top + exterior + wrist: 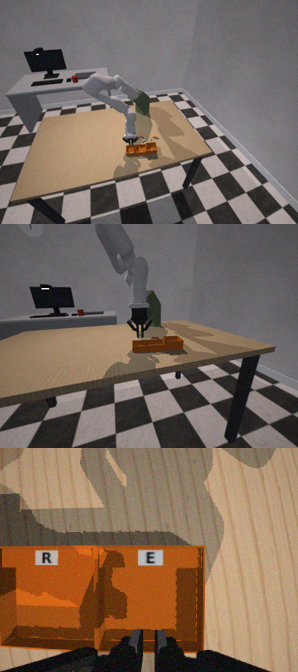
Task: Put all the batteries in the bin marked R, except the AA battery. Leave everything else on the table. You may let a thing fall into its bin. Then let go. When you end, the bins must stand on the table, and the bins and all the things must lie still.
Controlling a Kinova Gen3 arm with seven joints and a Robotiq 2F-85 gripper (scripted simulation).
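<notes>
1. Beside bin E, bin R (40, 604) looks unfilled; the batteries (151, 139) (too small to sort) lie on the bench (65, 155) behind it.
2. Pincer (147, 639), narrow with nothing plainly held, hangs by bin E (149, 604); a descent here risks striking the wall and shifting the bins.

Top view high and far, exterior low — wrist close, downward.

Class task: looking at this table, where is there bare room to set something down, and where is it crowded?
Bare wood spreads across the table on the monitor desk's side of the orange bins, and along the near edge. It is crowded behind the bins, where small items lie to the right of the gripper, and by the green carton.
</notes>
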